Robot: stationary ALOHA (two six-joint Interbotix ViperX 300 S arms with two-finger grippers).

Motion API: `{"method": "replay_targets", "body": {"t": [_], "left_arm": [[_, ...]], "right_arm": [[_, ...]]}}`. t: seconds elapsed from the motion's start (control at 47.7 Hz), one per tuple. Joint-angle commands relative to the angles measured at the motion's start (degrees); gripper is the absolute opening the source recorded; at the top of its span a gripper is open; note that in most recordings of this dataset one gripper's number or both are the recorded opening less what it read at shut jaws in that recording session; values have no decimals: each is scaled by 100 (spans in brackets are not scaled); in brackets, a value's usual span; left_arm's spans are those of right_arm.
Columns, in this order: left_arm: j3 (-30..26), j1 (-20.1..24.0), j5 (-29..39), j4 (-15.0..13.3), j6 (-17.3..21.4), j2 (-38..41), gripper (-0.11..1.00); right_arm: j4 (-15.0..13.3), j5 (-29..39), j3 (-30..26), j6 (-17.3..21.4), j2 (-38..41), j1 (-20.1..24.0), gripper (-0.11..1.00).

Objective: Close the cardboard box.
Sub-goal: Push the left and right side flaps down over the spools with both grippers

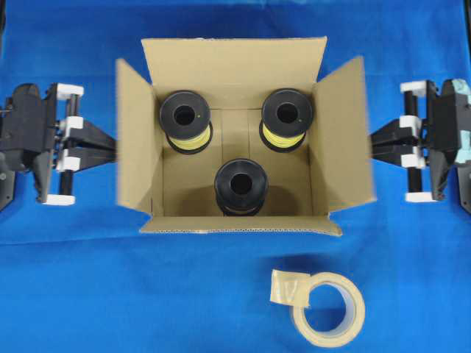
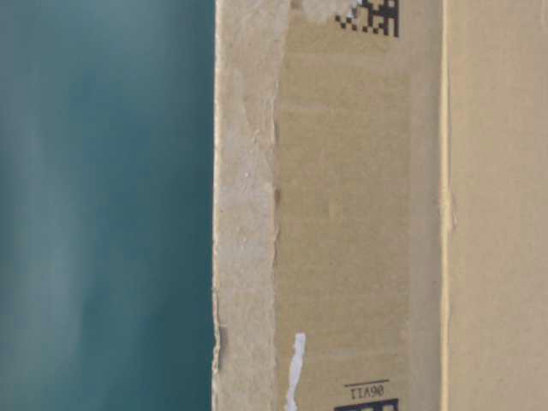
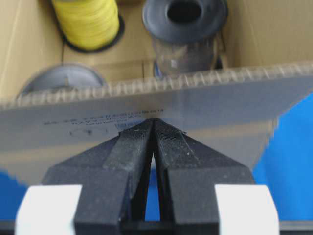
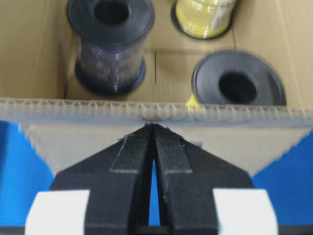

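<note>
The cardboard box (image 1: pixel 232 66) stands open in the middle of the blue table, with all four flaps raised. In the overhead view its left flap (image 1: pixel 136 132) and right flap (image 1: pixel 342 132) lean outward and look blurred. My left gripper (image 1: pixel 114 147) is shut, and its tips (image 3: pixel 154 120) press against the outer face of the left flap (image 3: pixel 146 105). Shut as well, my right gripper (image 1: pixel 370 143) has its tips (image 4: pixel 153 126) against the right flap just under its corrugated edge (image 4: pixel 156 111). Neither gripper holds anything. In the table-level view, the box wall (image 2: pixel 342 214) fills the right side.
Inside the box stand two yellow spools (image 1: pixel 187 121) (image 1: pixel 285 118) and a dark spool (image 1: pixel 241 187). A beige tape roll (image 1: pixel 329 305) lies on the blue cloth in front of the box, to the right.
</note>
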Motion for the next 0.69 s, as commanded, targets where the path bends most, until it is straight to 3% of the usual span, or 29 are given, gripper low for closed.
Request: {"method": "replay_targets", "body": {"t": [0.0,0.21,0.67], "left_arm": [[-325,18,-193,-9,0,255,0],[-738,35,-387,-18,-53,958,0],[-1327,141,-422,-18,-79,2355,0]], "right_arm": [[-9,-272,-264,-9,176,-9,0],[-9,-905,-466,26,853,-9,0],[9,-1266,-1151,26,2584,-9,0]]}}
